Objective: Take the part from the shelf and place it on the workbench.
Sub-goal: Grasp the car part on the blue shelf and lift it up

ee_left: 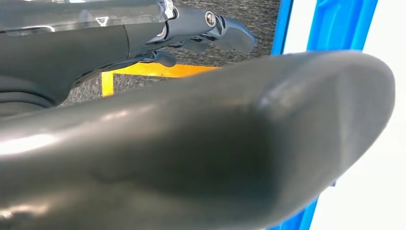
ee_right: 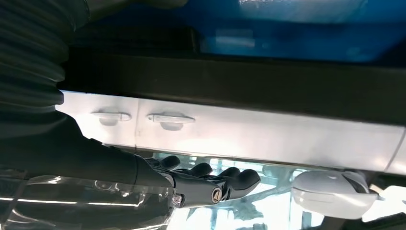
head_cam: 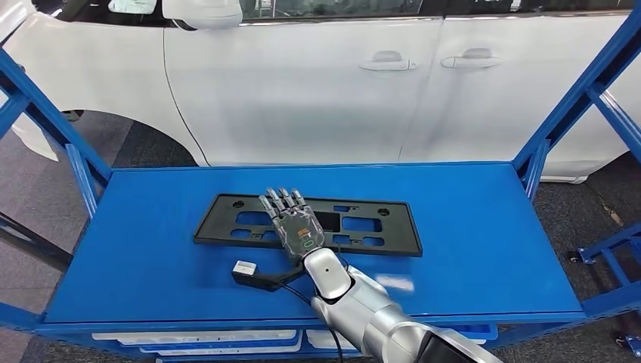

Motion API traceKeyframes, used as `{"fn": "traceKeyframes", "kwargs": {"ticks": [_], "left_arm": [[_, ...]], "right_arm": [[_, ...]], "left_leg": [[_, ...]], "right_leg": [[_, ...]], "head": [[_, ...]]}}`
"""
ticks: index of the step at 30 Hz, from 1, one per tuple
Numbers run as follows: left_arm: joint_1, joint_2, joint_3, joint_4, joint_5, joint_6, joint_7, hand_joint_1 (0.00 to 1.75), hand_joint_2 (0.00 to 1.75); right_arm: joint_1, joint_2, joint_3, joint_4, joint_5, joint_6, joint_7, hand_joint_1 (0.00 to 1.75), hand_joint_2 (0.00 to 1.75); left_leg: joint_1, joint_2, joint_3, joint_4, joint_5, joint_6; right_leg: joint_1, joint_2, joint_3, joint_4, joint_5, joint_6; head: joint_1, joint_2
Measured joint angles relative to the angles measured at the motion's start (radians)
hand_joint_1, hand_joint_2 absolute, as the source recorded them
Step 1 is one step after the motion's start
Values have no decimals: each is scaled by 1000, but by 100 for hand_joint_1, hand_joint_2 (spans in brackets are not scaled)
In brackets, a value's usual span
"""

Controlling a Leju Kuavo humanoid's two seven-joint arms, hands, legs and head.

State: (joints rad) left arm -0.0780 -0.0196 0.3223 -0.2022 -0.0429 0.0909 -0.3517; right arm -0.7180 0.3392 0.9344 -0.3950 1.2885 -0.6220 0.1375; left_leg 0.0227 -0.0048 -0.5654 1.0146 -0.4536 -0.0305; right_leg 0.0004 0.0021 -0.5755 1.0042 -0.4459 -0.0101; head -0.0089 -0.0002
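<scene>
The part, a flat black licence-plate frame [head_cam: 402, 227], lies lengthwise in the middle of the blue shelf top [head_cam: 484, 234]. My right hand [head_cam: 295, 223] reaches in from below and lies over the frame's middle. Its fingers are stretched out flat and its wrist camera juts out to the left over the blue surface. Nothing is gripped, and whether the palm touches the frame I cannot tell. In the right wrist view the stretched fingers [ee_right: 215, 184] lie along the dark frame [ee_right: 239, 81]. My left hand [ee_left: 201, 143] hangs beside the blue rack, thumb and fingers [ee_left: 225, 33] apart and empty.
A white car [head_cam: 302, 91] stands close behind the shelf. Slanted blue struts rise at the left [head_cam: 45, 121] and right [head_cam: 574, 106] ends. White trays [head_cam: 196, 338] sit on a lower level. Bare blue surface lies on both sides of the frame.
</scene>
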Motion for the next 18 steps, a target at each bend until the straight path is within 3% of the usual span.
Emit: {"fn": "traceKeyframes", "kwargs": {"ticks": [3, 4, 6, 8, 9, 10, 11, 14, 16, 18], "left_arm": [[1, 0, 0, 0, -1, -1, 0, 0, 0], [1, 0, 1, 0, -2, -1, 0, 0, 0], [0, 0, 1, 0, -3, -1, -1, 0, 0], [0, 1, 2, 0, -3, -1, -1, 0, 0], [1, 1, 2, 0, -3, -2, -1, 0, 0], [2, 1, 2, 0, -3, -2, -2, 0, 0], [2, 1, 2, 0, -3, -4, -4, 0, 0], [0, 0, 2, 0, -3, -7, -10, 0, 0], [-1, 0, 2, 0, -4, -7, -14, 0, 0], [-1, 0, 2, 0, -6, -7, -17, 0, 0]], "right_arm": [[-4, -6, -14, 8, 9, 1, 6, 159, 175], [-4, -8, -19, 10, 14, 2, 8, 174, 175], [-3, -12, -27, 15, 21, 1, 11, 175, 175], [1, -16, -34, 20, 28, -1, 13, 175, 175], [4, -18, -36, 22, 31, -2, 14, 175, 175], [6, -19, -38, 24, 35, -2, 15, 175, 175], [7, -19, -38, 25, 38, -3, 17, 175, 175], [0, -19, -39, 26, 47, 0, 18, 175, 175], [-2, -18, -39, 26, 51, 4, 18, 175, 175], [-4, -18, -41, 26, 52, 6, 18, 175, 175]], "left_leg": [[-2, -1, 1, -10, 3, 22], [0, 0, 1, -13, 7, 28], [2, 2, -2, -17, 13, 39], [1, 3, -8, -17, 15, 42], [1, 3, -10, -17, 15, 43], [0, 2, -11, -16, 16, 43], [0, 2, -10, -16, 16, 42], [-4, -1, -5, -16, 16, 36], [-5, -1, -5, -16, 16, 27], [-5, -2, -5, -18, 17, 15]], "right_leg": [[0, 1, 0, -1, 2, 15], [-1, 1, -5, 11, -8, 21], [-5, 1, -43, 93, -60, 30], [-7, 0, -110, 235, -127, 37], [-8, 0, -134, 285, -143, 39], [-8, 0, -139, 298, -138, 39], [-7, 0, -122, 266, -114, 36], [-1, 0, -15, 54, -21, 17], [4, -2, 12, -5, -8, 8], [4, -3, 14, -12, -5, 1]], "head": [[0, 0], [1, 0], [4, 0], [5, 0], [5, 0], [6, 0], [6, 0], [5, 0], [4, 0], [5, 0]]}}
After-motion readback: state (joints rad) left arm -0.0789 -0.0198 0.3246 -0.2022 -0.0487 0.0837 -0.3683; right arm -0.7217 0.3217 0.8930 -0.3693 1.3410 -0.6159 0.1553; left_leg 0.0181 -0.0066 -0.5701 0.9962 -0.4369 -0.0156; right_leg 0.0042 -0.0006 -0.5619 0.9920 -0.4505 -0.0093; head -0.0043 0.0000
